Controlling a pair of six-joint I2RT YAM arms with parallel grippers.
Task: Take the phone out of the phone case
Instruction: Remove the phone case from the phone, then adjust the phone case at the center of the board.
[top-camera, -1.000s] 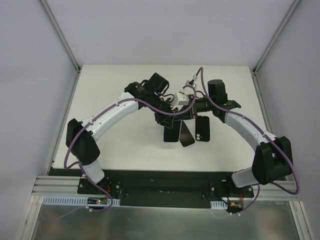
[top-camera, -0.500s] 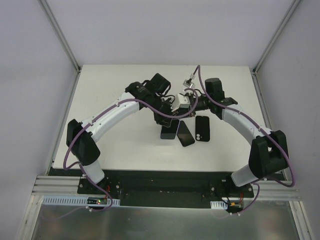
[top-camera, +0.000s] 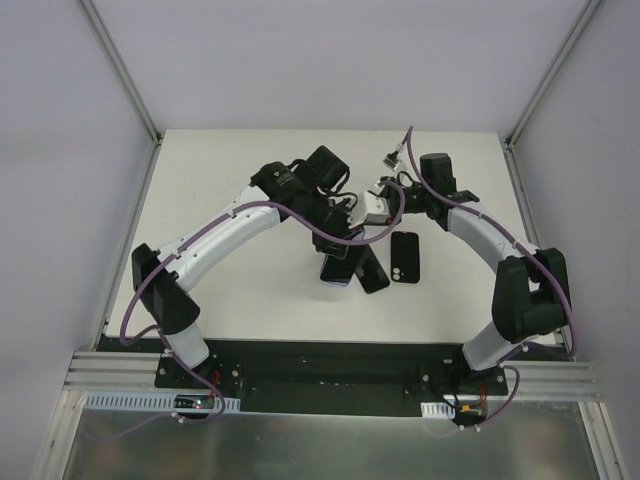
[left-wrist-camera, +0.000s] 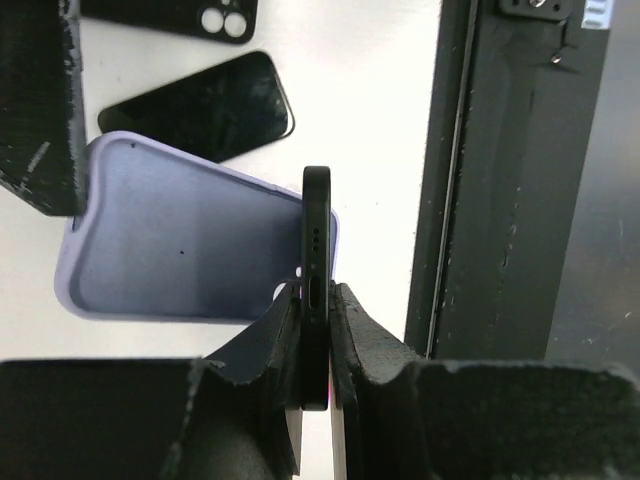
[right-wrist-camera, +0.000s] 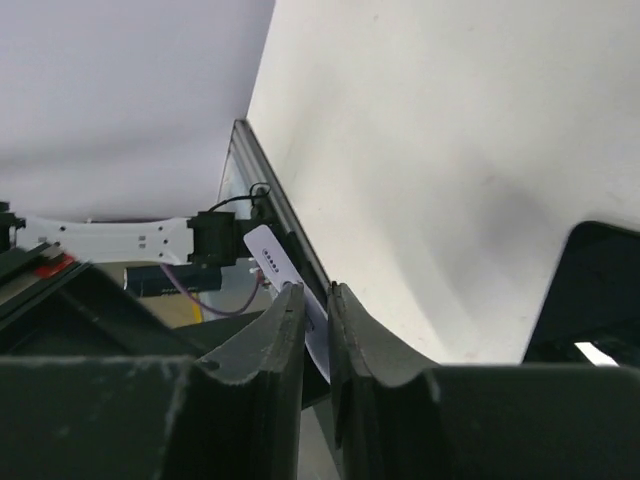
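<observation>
Left wrist view: the left gripper (left-wrist-camera: 315, 300) was clamped narrowly on the black phone (left-wrist-camera: 316, 230), held on edge above the table. The lilac case (left-wrist-camera: 190, 240) hung beside it, touching. The right gripper (right-wrist-camera: 317, 300) pinched the case's pale rim. Separation appeared nearly complete; the next move likely called for a steady pull apart. On the white table (top-camera: 230, 180), a dark handset and an empty black case lay flat, with grey walls around.

Black case (top-camera: 405, 257), loose phone (top-camera: 372, 272) obstruct centre-right; table (top-camera: 220, 190) left side free.
</observation>
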